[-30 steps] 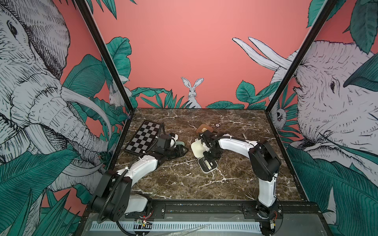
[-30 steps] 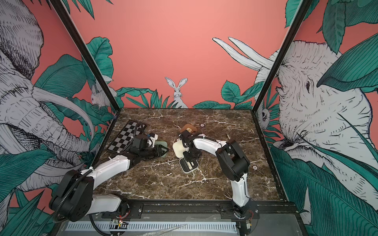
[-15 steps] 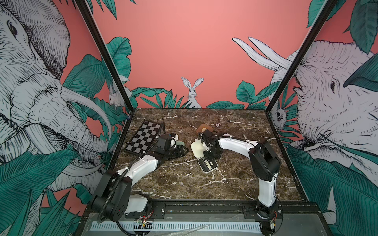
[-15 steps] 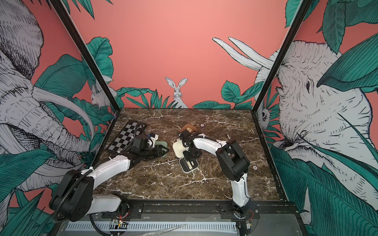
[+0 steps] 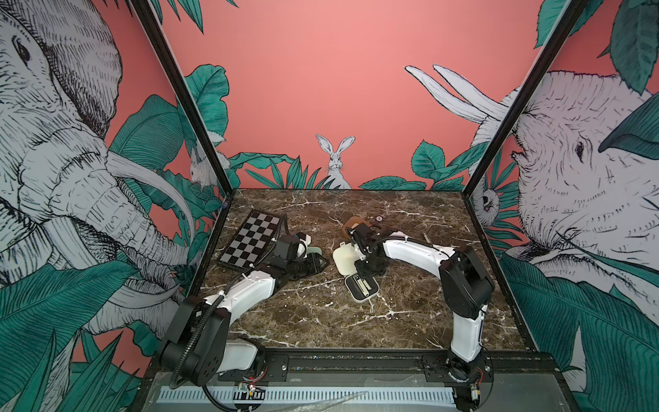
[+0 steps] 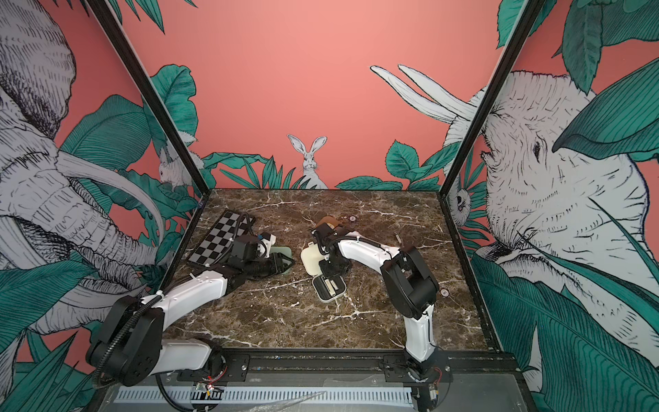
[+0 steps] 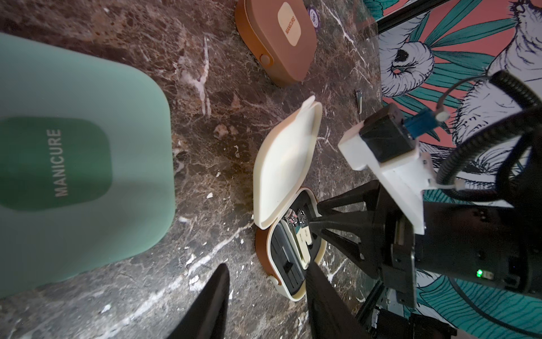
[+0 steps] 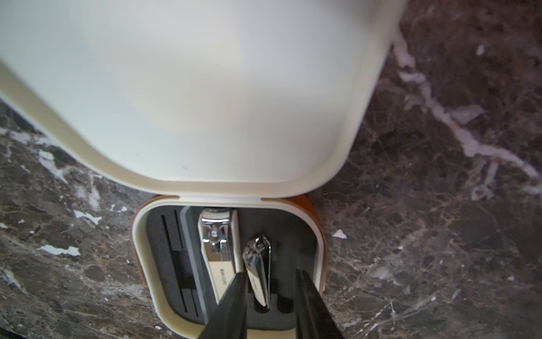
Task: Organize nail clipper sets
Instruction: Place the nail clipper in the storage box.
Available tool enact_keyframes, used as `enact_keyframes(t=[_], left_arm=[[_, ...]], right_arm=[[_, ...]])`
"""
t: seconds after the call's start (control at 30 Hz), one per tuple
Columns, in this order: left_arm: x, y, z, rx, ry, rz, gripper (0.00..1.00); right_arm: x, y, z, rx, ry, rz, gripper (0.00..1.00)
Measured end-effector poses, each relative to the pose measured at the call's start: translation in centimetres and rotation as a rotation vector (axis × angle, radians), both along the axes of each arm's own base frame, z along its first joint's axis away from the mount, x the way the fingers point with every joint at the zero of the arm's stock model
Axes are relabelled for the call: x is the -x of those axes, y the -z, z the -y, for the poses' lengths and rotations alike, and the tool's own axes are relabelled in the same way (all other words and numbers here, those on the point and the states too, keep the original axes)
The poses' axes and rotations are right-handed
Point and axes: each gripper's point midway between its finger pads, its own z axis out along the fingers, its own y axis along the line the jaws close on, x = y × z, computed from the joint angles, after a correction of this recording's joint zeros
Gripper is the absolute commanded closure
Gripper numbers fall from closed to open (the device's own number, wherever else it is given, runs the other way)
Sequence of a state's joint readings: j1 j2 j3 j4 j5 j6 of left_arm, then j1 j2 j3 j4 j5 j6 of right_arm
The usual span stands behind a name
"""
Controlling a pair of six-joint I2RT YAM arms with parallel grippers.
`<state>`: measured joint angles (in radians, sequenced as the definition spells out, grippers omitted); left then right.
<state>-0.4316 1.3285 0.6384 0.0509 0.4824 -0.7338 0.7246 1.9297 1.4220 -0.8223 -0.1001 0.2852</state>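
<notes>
nearest on the dark brown marble table (image 5: 321, 321), a little right of the middle, lies the open base of the cream rounded-square hinged case (image 5: 362, 287). its black insert (image 8: 173, 243) holds a larger cream-and-steel nail clipper (image 8: 217, 243), which lies flat in its slot. just beside it a small steel nail clipper (image 8: 259, 264) stands on its edge, tilted and not yet seated. the right gripper (image 8: 271, 273) hangs over this base with its jaws parted, one on each side of the small clipper. one finger seems to touch it and the other is clearly apart, so i judge it is not clamped.

behind the base the cream lid (image 5: 344, 258) stands raised. to the left, the left gripper (image 7: 267, 265) hovers low with its jaws apart and nothing between them, close to the closed mint green rounded-square case (image 7: 73, 146). farther left is the black-and-grey checkerboard (image 5: 249, 242). at the far side lies the closed brown rounded-square case (image 7: 275, 38), and far right a slim pointed metal tool (image 7: 359, 99) lies alone on the marble.

the small clipper is probably light, stiff and smooth, so it can slip or turn. it is better to pinch it across the flat sides near the middle, then lay it into the slot. the case also looks light and may slide.
</notes>
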Motion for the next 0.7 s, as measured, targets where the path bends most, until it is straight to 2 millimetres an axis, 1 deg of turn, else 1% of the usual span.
enact_keyframes(t=[0.17,0.33,0.6,0.7], left_arm=[[0.0,0.0,0.0,0.0,0.0,0.0,0.55],[0.0,0.0,0.0,0.0,0.0,0.0,0.55],[0.0,0.0,0.0,-0.001,0.0,-0.001,0.55],[0.0,0.1,0.0,-0.001,0.001,-0.001,0.55]], right_arm=[[-0.2,-0.2,0.1,-0.003,0.009,0.005,0.79],[0.0,-0.2,-0.2,-0.022,0.007,-0.01,0.85],[0.1,-0.4,-1.1,-0.07,0.0,-0.023,0.87],[0.1,-0.2,-1.1,-0.07,0.001,-0.025,0.88]])
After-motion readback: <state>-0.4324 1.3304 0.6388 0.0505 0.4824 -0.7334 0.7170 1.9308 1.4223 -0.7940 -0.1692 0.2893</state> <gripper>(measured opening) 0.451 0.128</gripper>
